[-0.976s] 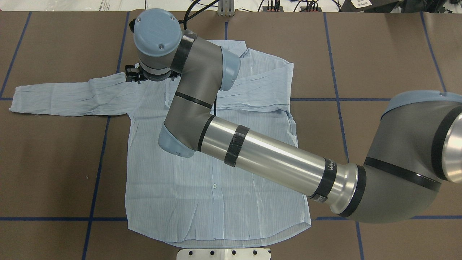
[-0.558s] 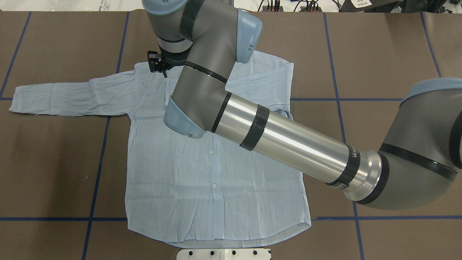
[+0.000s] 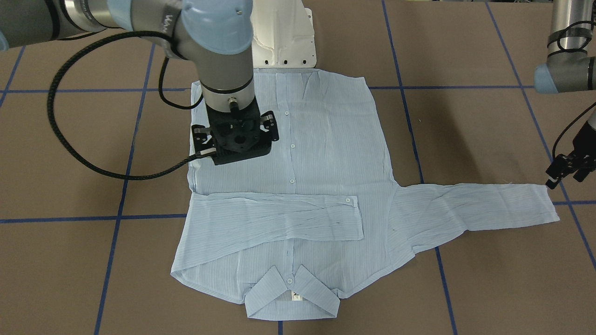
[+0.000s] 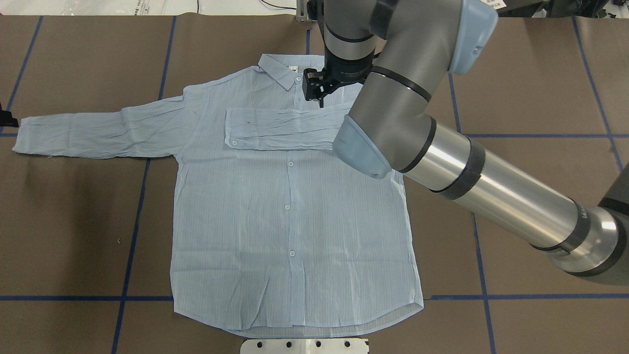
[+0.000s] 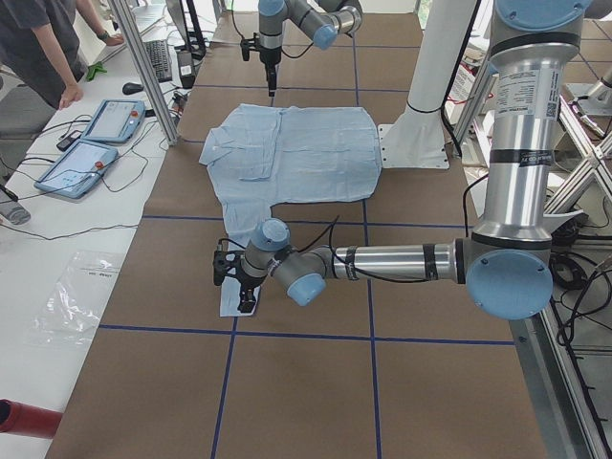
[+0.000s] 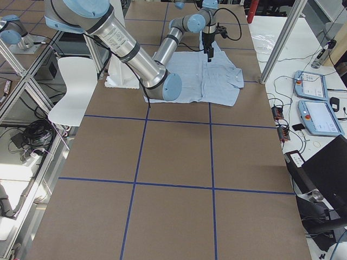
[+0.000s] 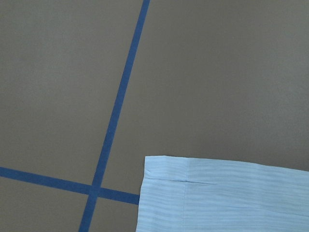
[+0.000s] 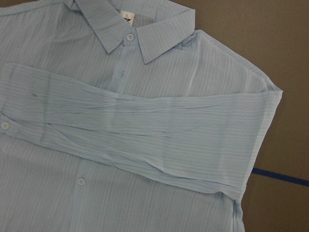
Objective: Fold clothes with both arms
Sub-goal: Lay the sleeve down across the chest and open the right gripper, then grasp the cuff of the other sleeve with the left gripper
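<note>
Lying face up in the middle of the brown table [image 4: 73,221], hem toward the bottom of the overhead view, the shirt [image 4: 290,206] is half prepared for folding. At the far left edge of that view the left gripper [image 3: 565,173] hangs just beside the cuff [image 7: 217,193] of the outstretched sleeve [image 4: 98,129]. It is probably placed there to take that end next. It shows too small to tell whether its fingers are spread or pressed together. Moving right, the other sleeve [image 4: 280,129] lies folded flat across the chest, cuff button toward the left, below the collar [image 4: 277,70] in the upper centre. Just right of the collar the right gripper [image 4: 317,93] hovers above the shoulder, touching no cloth. From the front view its side links splay outward, so I judge the fingers spread, with nothing between them. The right arm [image 4: 491,191] slants down to the lower right, leaving most of the shirt uncovered.
</note>
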Available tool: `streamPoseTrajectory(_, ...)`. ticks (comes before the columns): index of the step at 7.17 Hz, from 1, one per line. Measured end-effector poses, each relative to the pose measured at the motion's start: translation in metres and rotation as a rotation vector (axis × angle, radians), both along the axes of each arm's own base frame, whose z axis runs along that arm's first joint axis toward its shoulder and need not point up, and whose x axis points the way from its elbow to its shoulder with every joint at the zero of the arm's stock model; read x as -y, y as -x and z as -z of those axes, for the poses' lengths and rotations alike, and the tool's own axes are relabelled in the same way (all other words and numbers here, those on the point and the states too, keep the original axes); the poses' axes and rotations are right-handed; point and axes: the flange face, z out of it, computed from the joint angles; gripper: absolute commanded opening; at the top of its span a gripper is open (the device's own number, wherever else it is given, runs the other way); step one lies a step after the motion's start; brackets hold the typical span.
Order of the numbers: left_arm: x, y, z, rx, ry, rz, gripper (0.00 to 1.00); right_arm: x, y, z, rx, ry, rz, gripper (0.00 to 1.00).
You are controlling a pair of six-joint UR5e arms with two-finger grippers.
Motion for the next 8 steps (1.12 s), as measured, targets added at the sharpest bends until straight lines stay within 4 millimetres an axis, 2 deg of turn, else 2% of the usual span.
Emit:
streamPoseTrajectory(1, 0.004, -0.006, -0.008, 0.004, 0.005, 0.001, 0.91, -0.003, -0.01, -0.009, 0.002, -0.006, 0.009, 1.0)
streamPoseTrajectory(3, 0.01, -0.015, -0.02, 0.014, 0.016, -0.007, 0.88, -0.007, -0.017, -0.018, 0.01, -0.011, 0.015, 1.0)
streamPoseTrajectory(6, 0.008, -0.024, -0.031, 0.024, 0.035, -0.025, 0.75, -0.01, -0.02, -0.021, 0.016, -0.013, 0.014, 1.0)
streamPoseTrajectory(8, 0.007, -0.027, -0.036, 0.026, 0.044, -0.03, 0.75, -0.014, -0.024, -0.021, 0.021, -0.016, 0.01, 1.0)
